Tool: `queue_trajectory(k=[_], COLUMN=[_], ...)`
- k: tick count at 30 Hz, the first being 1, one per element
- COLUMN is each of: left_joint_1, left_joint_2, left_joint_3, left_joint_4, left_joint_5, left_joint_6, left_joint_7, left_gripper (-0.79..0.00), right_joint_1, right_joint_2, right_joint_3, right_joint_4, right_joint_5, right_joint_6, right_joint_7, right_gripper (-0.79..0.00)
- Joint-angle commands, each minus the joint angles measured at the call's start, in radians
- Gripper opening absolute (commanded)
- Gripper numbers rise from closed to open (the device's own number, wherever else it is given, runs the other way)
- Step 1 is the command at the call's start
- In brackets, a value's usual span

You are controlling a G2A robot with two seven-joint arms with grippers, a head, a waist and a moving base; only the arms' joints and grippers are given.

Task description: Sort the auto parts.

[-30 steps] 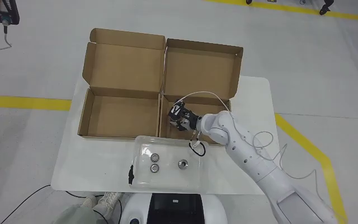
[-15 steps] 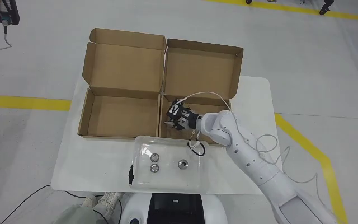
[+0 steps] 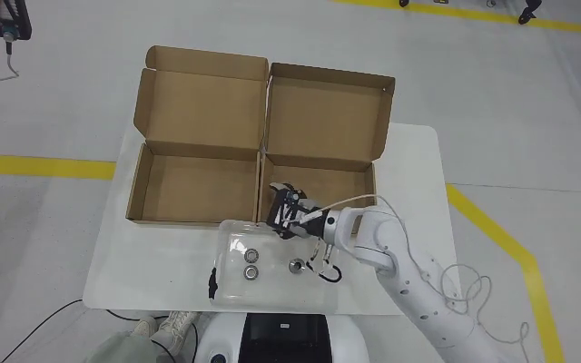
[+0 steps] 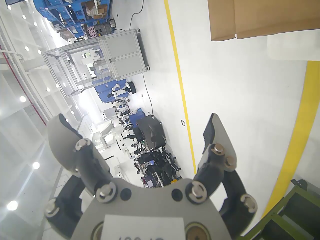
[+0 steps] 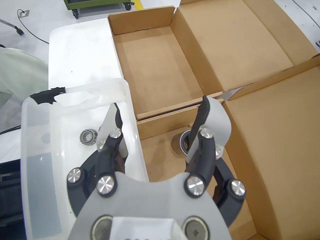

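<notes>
Right tool (image 5: 160,102) hangs with its fingers spread wide and nothing between them, straddling the line where the clear bin (image 5: 75,93) meets the near cardboard box (image 5: 162,156). One finger is over the bin and the other over the box.

Just past the box-side finger, a short metal sleeve lies on its side on the box floor with its hole facing sideways, partly hidden by that finger. Beside the bin-side finger, a small metal bearing (image 5: 88,136) sits on the bin floor; its axis seems tipped to one side, though this is hard to tell. The top view shows three small round parts in the bin: two (image 3: 251,263) close together farther from the tool, and one (image 3: 297,265) nearer it.

Beyond the fingertips, the second cardboard box (image 5: 160,71) stands open with its lid folded back, touching the first along one wall. Both boxes and the bin rest on the white table (image 3: 418,181).

Left tool (image 4: 136,117) is also spread wide and holds nothing, pointing out over the floor.
</notes>
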Motion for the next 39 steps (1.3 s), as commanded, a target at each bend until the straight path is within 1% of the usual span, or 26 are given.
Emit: queue_trajectory(k=[1, 4, 6, 27, 28, 29, 30, 32, 33, 37, 39], left_joint_1=[0.000, 0.000, 0.000, 0.000, 0.000, 0.000, 0.000, 0.000, 0.000, 0.000, 0.000], left_joint_2=[0.000, 0.000, 0.000, 0.000, 0.000, 0.000, 0.000, 0.000, 0.000, 0.000, 0.000], left_joint_3=[0.000, 0.000, 0.000, 0.000, 0.000, 0.000, 0.000, 0.000, 0.000, 0.000, 0.000], left_joint_4=[0.000, 0.000, 0.000, 0.000, 0.000, 0.000, 0.000, 0.000, 0.000, 0.000, 0.000], left_joint_5=[0.000, 0.000, 0.000, 0.000, 0.000, 0.000, 0.000, 0.000, 0.000, 0.000, 0.000], left_joint_6=[0.000, 0.000, 0.000, 0.000, 0.000, 0.000, 0.000, 0.000, 0.000, 0.000, 0.000], left_joint_7=[0.000, 0.000, 0.000, 0.000, 0.000, 0.000, 0.000, 0.000, 0.000, 0.000, 0.000], left_gripper=[0.000, 0.000, 0.000, 0.000, 0.000, 0.000, 0.000, 0.000, 0.000, 0.000, 0.000], right_joint_1=[-0.025, -0.062, -0.062, -0.062, -0.064, -0.073, -0.083, -0.112, -0.126, -0.200, -0.242], right_joint_2=[0.006, 0.014, 0.014, 0.014, 0.014, 0.015, 0.017, 0.024, 0.028, 0.047, 0.057], right_joint_3=[0.003, 0.008, 0.008, 0.008, 0.008, 0.008, 0.008, 0.010, 0.013, 0.030, 0.040], right_joint_4=[-0.033, -0.077, -0.077, -0.077, -0.076, -0.075, -0.078, -0.096, -0.109, -0.173, -0.204], right_joint_5=[-0.011, -0.021, -0.021, -0.021, -0.021, -0.025, -0.031, -0.053, -0.066, -0.115, -0.144], right_joint_6=[-0.016, -0.038, -0.038, -0.038, -0.035, -0.029, -0.029, -0.042, -0.051, -0.080, -0.096], right_joint_7=[0.007, 0.006, 0.006, 0.006, 0.004, -0.004, -0.010, -0.003, 0.005, 0.037, 0.041], right_gripper=[-0.225, -0.231, -0.252, -0.252, -0.200, -0.188, -0.157, -0.154, -0.166, -0.160, -0.172])
